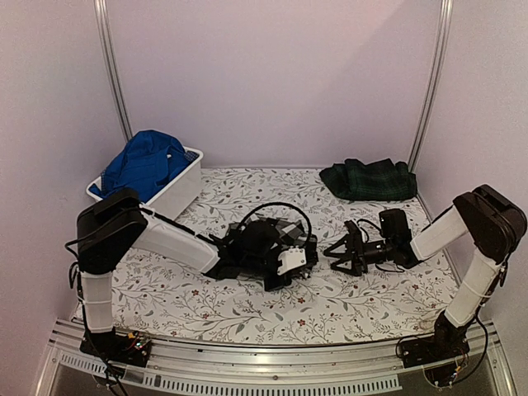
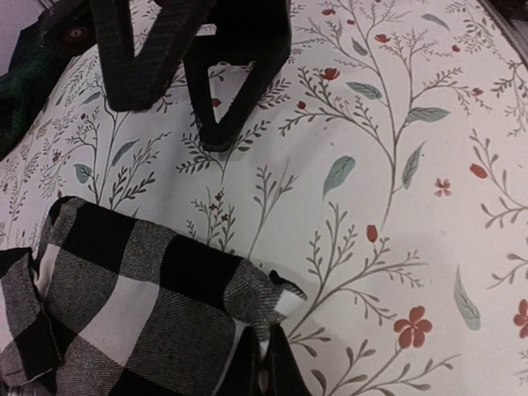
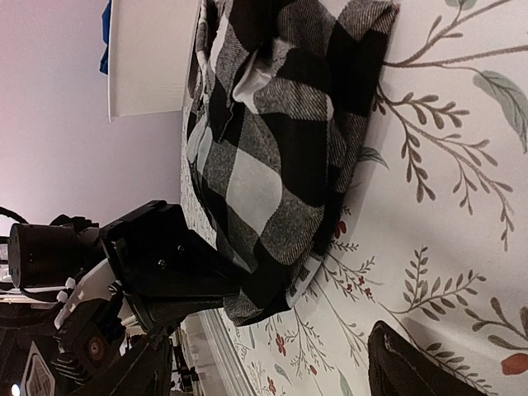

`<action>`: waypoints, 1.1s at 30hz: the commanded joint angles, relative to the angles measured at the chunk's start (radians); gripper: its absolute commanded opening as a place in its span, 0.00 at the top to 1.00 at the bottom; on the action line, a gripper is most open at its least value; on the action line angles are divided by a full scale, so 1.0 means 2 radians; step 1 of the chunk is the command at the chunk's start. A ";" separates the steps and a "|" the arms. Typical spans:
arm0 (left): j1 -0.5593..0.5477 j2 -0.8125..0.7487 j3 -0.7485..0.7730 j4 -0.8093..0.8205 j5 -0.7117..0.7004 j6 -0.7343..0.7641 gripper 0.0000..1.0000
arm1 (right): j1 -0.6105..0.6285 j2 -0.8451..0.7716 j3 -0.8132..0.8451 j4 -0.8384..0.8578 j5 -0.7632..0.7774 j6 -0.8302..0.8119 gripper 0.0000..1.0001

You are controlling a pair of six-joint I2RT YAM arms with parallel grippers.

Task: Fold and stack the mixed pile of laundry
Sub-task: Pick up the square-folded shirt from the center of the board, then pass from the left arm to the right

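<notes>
Overhead rear view; both close wrist views on the checked shirt (image 2: 124, 305).

I am counting three garments: one checked shirt (image 2: 124, 289), one tartan garment (image 1: 369, 179), one blue garment (image 1: 144, 163). I am seeing one white tub (image 1: 183, 188) only. I am counting two arms: left arm (image 1: 169, 241), right arm (image 1: 483, 247). I am counting two grippers also: left gripper (image 2: 266, 346), right gripper (image 1: 337, 256). I am seeing one table (image 1: 247, 313), flower-pattern top. I am counting two metal rails at back: left rail (image 1: 113, 70), right rail (image 1: 431, 78).
</notes>
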 commanded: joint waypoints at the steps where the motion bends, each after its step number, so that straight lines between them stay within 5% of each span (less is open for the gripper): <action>1: 0.008 -0.002 0.026 0.060 0.012 -0.036 1.00 | -0.002 0.016 -0.018 0.110 -0.008 0.095 0.20; 11: 0.009 -0.002 0.040 0.092 0.033 -0.044 1.00 | 0.032 0.077 -0.012 0.263 0.027 0.245 0.22; 22: 0.005 -0.011 0.039 0.090 0.046 -0.035 1.00 | 0.057 0.150 0.062 0.266 0.083 0.298 0.40; 29: 0.001 -0.005 0.044 0.081 0.043 -0.024 1.00 | 0.059 0.171 0.104 0.209 0.108 0.282 0.61; 33: 0.000 -0.007 0.046 0.072 0.014 -0.035 0.91 | 0.057 0.178 0.135 0.155 0.099 0.249 0.93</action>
